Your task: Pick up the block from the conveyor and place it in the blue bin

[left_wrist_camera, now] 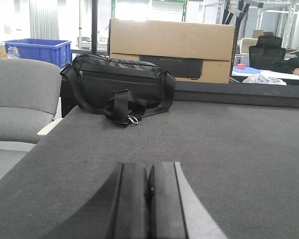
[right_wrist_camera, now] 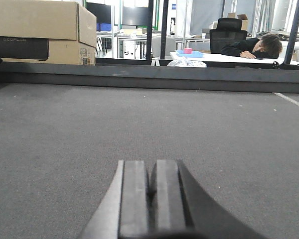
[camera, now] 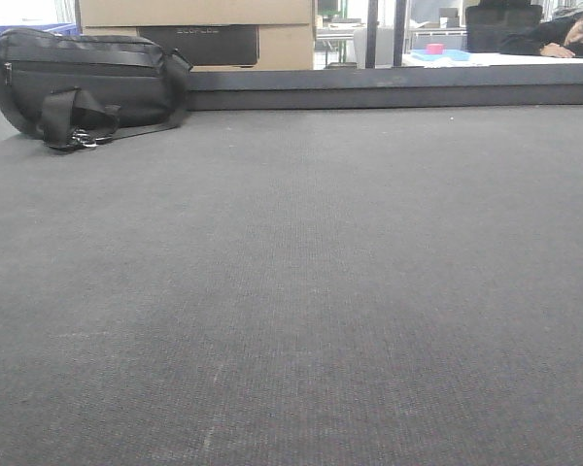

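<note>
Grey woven conveyor (camera: 291,291) was shown with no block in view, the blue bin (left_wrist_camera: 37,50) beyond its left edge, and left gripper (left_wrist_camera: 148,172) and right gripper (right_wrist_camera: 150,169) closed on nothing; waiting was judged the step, opened jaws being needed next.

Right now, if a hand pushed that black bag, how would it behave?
Probably floppy: the black bag looks like soft fabric and sags. Its loose strap could drag or snag. Unlikely to roll, as it sits flat on the conveyor.
</note>
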### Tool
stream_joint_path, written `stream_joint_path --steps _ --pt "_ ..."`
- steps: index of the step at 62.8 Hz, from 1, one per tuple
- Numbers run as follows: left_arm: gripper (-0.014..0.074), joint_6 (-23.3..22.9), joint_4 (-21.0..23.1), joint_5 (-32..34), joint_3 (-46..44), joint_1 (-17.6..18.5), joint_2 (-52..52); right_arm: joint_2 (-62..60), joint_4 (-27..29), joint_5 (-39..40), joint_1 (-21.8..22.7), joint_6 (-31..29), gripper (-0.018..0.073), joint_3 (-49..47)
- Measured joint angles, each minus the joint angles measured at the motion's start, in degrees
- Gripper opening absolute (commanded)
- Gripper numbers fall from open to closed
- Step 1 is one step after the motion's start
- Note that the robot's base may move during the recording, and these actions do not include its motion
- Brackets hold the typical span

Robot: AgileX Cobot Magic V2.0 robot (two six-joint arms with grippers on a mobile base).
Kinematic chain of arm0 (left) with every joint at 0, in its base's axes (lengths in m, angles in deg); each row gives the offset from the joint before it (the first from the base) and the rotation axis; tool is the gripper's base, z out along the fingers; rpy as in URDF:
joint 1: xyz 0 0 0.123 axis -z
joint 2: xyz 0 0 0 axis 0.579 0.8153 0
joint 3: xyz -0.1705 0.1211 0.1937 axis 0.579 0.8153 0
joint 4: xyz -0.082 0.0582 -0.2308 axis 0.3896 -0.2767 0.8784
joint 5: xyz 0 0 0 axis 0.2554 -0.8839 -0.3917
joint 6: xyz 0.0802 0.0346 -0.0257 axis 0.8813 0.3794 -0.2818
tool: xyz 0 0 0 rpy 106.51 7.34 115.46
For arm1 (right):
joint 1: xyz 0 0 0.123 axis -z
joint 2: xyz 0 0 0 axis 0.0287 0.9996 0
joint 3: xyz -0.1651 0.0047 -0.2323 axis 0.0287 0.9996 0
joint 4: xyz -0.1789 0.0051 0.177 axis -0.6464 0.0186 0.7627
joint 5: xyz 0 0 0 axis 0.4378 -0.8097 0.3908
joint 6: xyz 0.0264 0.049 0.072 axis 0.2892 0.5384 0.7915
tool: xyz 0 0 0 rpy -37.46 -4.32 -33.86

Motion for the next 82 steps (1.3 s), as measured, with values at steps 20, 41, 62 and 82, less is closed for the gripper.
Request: stream_joint_path --steps 20,41,62,82 --pt "-0.0111 0.0 0.0 0.0 0.0 0.0 0.0 0.0 0.0 0.0 0.0 0.0 -0.0162 0.0" --pt "-0.0111 0.0 0.0 0.0 0.0 0.0 0.0 0.0 0.0 0.0 0.0 0.0 -0.0162 0.0" --pt "-0.0111 0.0 0.0 0.0 0.0 0.0 0.0 0.0 0.0 0.1 0.0 0.0 -0.0162 0.0" --pt "-0.0111 0.0 0.0 -0.97 -1.19 0.0 0.0 0.0 0.12 4.66 0.0 0.0 -0.0162 -0.88"
